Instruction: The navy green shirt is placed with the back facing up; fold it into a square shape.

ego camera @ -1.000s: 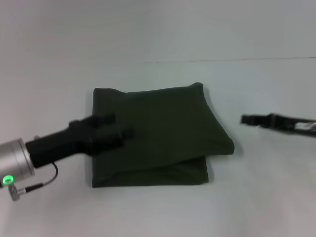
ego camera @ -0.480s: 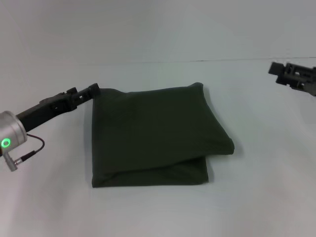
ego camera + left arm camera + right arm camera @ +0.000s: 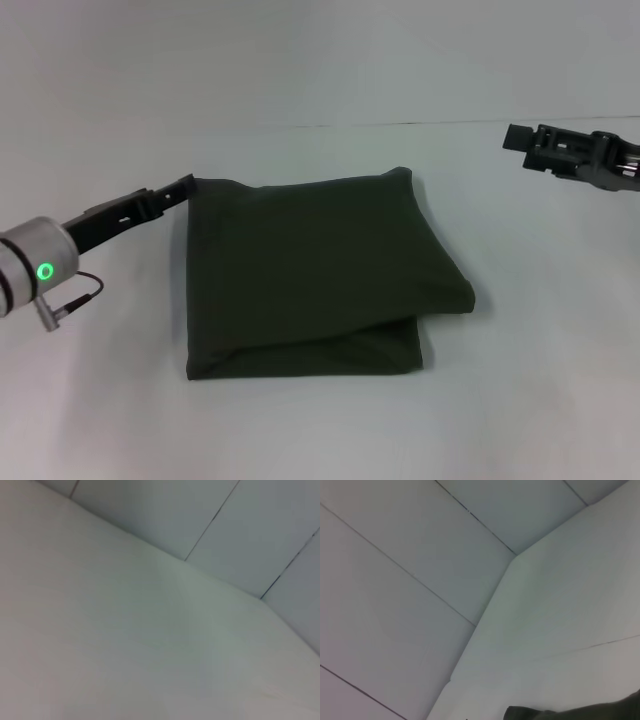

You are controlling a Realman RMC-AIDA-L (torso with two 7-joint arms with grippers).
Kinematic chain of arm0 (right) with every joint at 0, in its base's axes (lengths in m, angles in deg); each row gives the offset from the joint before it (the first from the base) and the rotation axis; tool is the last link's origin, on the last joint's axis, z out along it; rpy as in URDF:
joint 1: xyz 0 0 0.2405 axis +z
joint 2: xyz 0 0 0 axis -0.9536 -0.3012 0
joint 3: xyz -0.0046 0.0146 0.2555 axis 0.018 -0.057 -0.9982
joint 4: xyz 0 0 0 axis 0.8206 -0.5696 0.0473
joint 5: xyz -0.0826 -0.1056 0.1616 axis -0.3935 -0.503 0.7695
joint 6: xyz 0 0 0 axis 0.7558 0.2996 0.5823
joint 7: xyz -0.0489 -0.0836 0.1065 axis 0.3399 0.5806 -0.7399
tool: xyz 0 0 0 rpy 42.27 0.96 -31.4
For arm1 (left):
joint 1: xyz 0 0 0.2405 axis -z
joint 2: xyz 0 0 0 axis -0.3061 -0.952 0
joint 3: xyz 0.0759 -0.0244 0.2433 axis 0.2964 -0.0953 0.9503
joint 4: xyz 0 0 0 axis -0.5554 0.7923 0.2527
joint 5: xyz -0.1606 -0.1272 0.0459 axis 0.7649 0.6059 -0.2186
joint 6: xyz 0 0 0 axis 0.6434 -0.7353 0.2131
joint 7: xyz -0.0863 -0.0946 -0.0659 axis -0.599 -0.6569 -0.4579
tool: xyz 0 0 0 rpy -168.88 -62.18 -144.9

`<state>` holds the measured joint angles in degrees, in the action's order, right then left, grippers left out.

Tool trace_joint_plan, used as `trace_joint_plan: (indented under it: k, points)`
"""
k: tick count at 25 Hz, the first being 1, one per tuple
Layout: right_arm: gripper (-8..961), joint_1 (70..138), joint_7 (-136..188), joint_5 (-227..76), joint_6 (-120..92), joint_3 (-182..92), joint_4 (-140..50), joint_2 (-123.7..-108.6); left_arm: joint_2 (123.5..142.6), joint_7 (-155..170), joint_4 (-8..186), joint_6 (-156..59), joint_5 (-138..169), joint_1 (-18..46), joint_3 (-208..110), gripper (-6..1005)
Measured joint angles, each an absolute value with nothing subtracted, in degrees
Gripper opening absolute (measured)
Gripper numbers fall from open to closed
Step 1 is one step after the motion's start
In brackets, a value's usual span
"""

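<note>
The navy green shirt lies folded into a rough square in the middle of the white table, plain side up, with a lower layer showing along its near right edge. My left gripper is at the shirt's far left corner, seen edge-on, holding nothing that I can see. My right gripper hangs in the air to the far right, well apart from the shirt. A dark sliver of the shirt shows in the right wrist view. The left wrist view shows only table and wall.
The white table spreads out on all sides of the shirt. A pale panelled wall stands behind its far edge. The left arm's silver wrist with a green light is at the left.
My left gripper has come down from over the shirt's left part and moved back to its far left corner. My right gripper has risen from beside the shirt to high on the right.
</note>
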<state>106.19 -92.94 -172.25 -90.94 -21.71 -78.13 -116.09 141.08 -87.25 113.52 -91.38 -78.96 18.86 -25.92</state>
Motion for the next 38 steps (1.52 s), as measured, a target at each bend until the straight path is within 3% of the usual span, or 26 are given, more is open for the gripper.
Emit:
trace_joint_plan:
  k: [12, 34, 37, 38]
  points:
    - [929, 106.22, -92.78, -172.24, -87.60, -19.64, -78.07, -116.87, 141.58, -87.21, 110.04, -84.23, -79.07, 22.75, -20.12, 878]
    - [928, 105.66, -92.57, -172.24, -85.55, -17.77, -78.00, -117.06, 141.96, -87.46, 109.83, -82.78, -78.88, 24.12, -16.68, 856]
    - [928, 105.66, -92.52, -172.24, -85.55, -17.80, -78.01, -117.06, 141.98, -87.26, 109.98, -82.79, -78.84, 23.87, -16.68, 666]
    - [928, 105.66, -92.51, -172.24, -85.55, -17.80, -78.01, -117.07, 141.98, -87.24, 110.09, -82.80, -78.84, 23.85, -16.68, 644]
